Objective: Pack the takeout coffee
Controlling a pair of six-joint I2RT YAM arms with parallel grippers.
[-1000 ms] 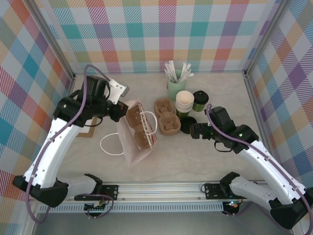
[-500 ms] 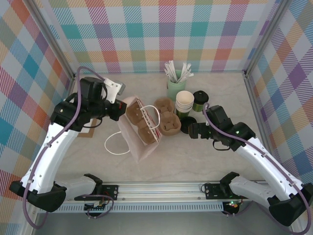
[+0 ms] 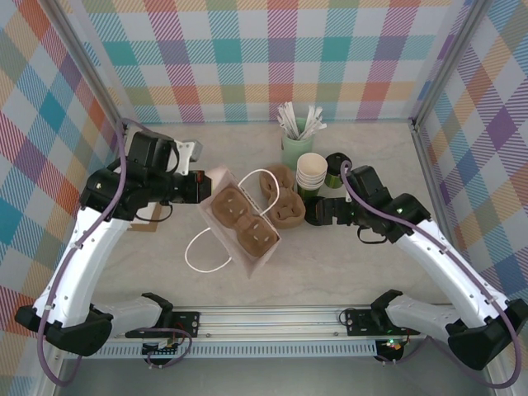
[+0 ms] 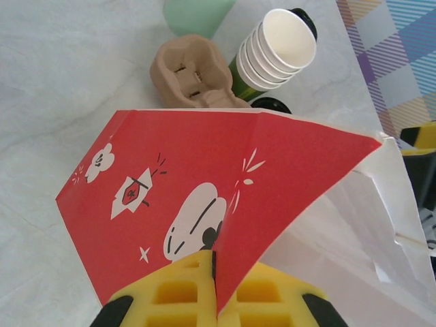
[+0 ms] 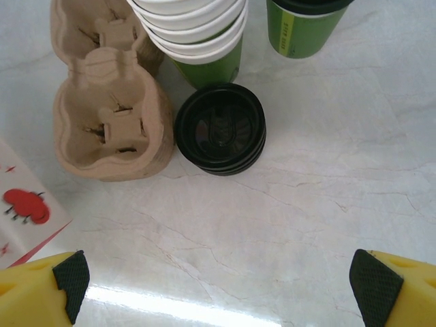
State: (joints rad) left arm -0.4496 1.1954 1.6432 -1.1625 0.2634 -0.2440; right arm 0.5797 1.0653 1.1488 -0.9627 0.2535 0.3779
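Takeout coffee (image 3: 337,169) stands upright on the worktop (image 3: 355,264) at the back right, just beside the stack of lidless cups (image 3: 311,175). The right wrist view crops its lid at the top edge. From the left wrist, the stack hides all but a sliver of black lid.

The left jaws are closed on the paper bag (image 3: 241,223), with a fold of its red printed side pinched between the yellow fingers (image 4: 180,300). The bag sits tilted, its mouth turned up toward the overhead camera. The brown card inside (image 3: 260,237) looks like a cup carrier, with both of its wells in full view from above. A second cup carrier (image 3: 283,206) rests on the worktop just right of the bag.

The right jaws stand wide open and hold nothing. Their black-tipped pads (image 5: 68,276) are cut off at the bottom corners of the wrist view. A stack of black lids (image 5: 219,129) lies ahead of them, touching the carrier; from above, the right arm covers much of it.

Behind the cups, the pot of stirrers (image 3: 295,147) shows only its pale green base in the left wrist view.
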